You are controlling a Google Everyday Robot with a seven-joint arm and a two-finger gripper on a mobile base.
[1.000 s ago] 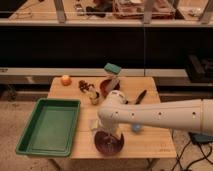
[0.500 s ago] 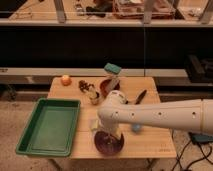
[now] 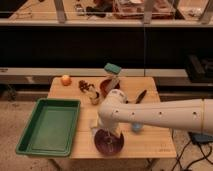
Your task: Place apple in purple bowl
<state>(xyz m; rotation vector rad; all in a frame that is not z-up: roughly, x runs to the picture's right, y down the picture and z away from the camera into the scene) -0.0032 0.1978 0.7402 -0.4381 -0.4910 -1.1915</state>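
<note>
The apple, small and orange-yellow, rests on the wooden table at its far left back corner. The purple bowl stands near the front edge at the middle, partly covered by my white arm, which reaches in from the right. My gripper hangs above the bowl, far from the apple. It looks open, and I see nothing in it.
A green tray fills the table's left front. At the back are a reddish-brown bowl, a teal block, a brown cluster and a dark thin item. A light-blue cup peeks from under my arm.
</note>
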